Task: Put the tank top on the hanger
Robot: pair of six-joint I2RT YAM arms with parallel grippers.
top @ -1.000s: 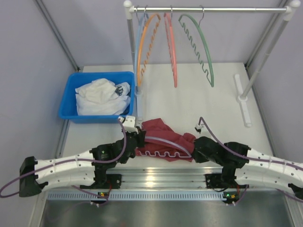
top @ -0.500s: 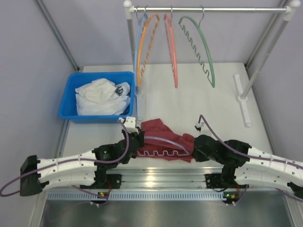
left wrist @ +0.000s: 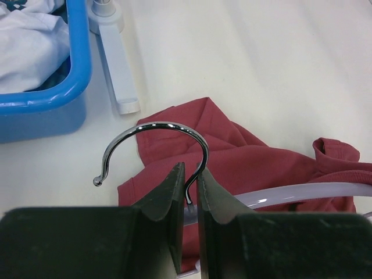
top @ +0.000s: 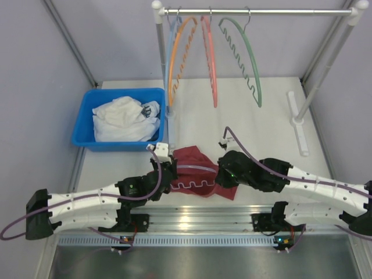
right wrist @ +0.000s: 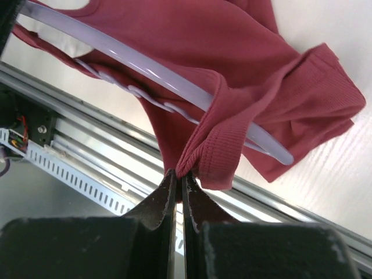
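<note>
The limp maroon fabric tank top [right wrist: 232, 70] is pinched at its strap by the right gripper [right wrist: 178, 186]; the stiff lavender plastic hanger [right wrist: 145, 63] is clamped at its hook by the left gripper [left wrist: 190, 192].

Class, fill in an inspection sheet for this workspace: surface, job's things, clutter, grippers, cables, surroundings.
Surface: pale tabletop.
Job's things: maroon fabric tank top bunched over thin lavender plastic hanger, one strap looped over its arm.
Clutter: blue plastic bin holding white cloth.
Grippers: left gripper shut on hanger's metal hook; right gripper shut on tank top's strap.
Cables: purple cables arching off both arms.
Surroundings: metal rail carrying orange hanger, salmon hanger, green hanger.
</note>
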